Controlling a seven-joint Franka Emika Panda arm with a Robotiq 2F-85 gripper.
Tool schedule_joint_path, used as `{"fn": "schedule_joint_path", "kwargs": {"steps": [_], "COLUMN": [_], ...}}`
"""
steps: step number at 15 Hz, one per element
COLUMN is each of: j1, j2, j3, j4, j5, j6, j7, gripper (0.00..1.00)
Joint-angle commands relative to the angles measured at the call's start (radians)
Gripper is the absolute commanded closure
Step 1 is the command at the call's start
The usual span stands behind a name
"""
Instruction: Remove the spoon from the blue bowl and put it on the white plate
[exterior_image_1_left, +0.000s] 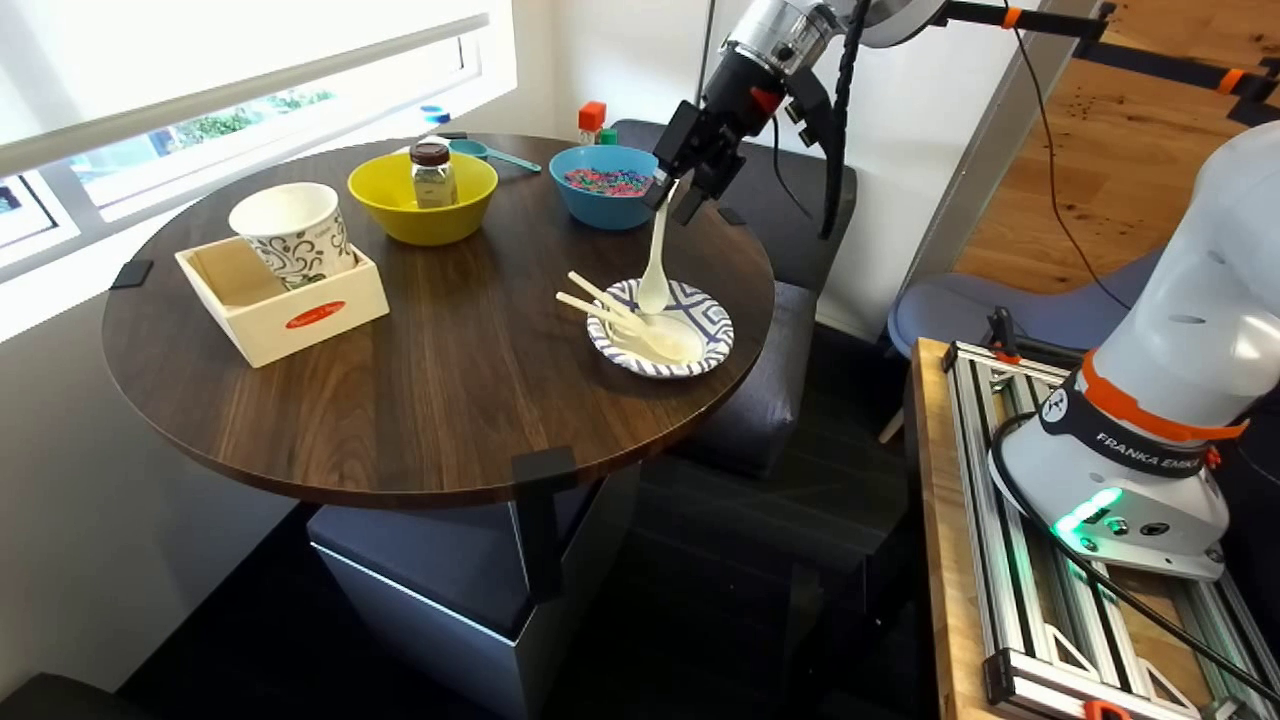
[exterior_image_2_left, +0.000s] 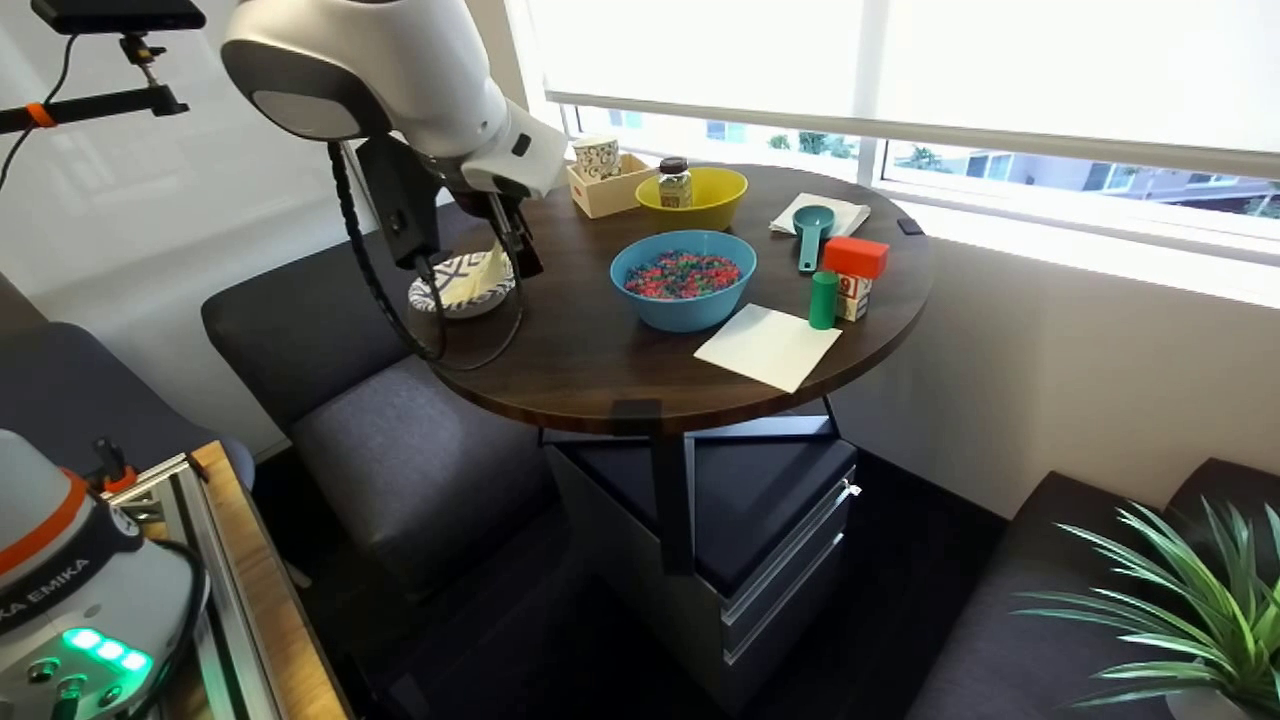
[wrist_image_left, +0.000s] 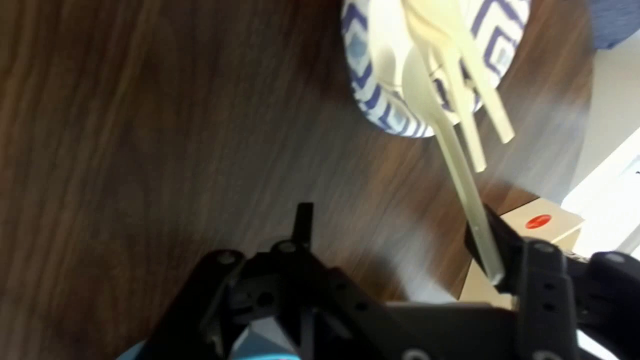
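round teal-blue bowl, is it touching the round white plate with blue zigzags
Apart: in both exterior views, dark wood-grain tabletop shows between the teal-blue bowl and the patterned white plate.

I'd call this likely an office nook: in an exterior view, a round table (exterior_image_2_left: 570, 355), padded chair (exterior_image_2_left: 430, 450) left, plant (exterior_image_2_left: 1225, 610) near right, blinds (exterior_image_2_left: 1060, 80) far.

We see a pale cream spoon (exterior_image_1_left: 654, 285), a white plate (exterior_image_1_left: 713, 330) patterned with dark blue angular lines, and a plain teal-blue bowl (exterior_image_2_left: 683, 313) with mixed red and blue bits (exterior_image_2_left: 685, 275); we note a plain yellow bowl (exterior_image_1_left: 430, 226), a white cup (exterior_image_1_left: 300, 250) with dark scrolls, a pale box (exterior_image_1_left: 268, 332) marked with a red oval (exterior_image_1_left: 315, 314), a black pincer (exterior_image_1_left: 674, 199) and a dark brown, wood-grained tabletop (exterior_image_1_left: 450, 375)
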Motion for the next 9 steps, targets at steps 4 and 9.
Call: {"fn": "schedule_joint_path", "kwargs": {"steps": [4,9], "j1": [0.02,0.006], "j2": [-0.007,-0.055], "j3": [0.019,-0.009], "j4": [-0.058,-0.031], "j5": [-0.207,-0.128], "j6": [0.191,0.184], "j7": [0.146,0.152], "gripper": [0.0,0.0]}}
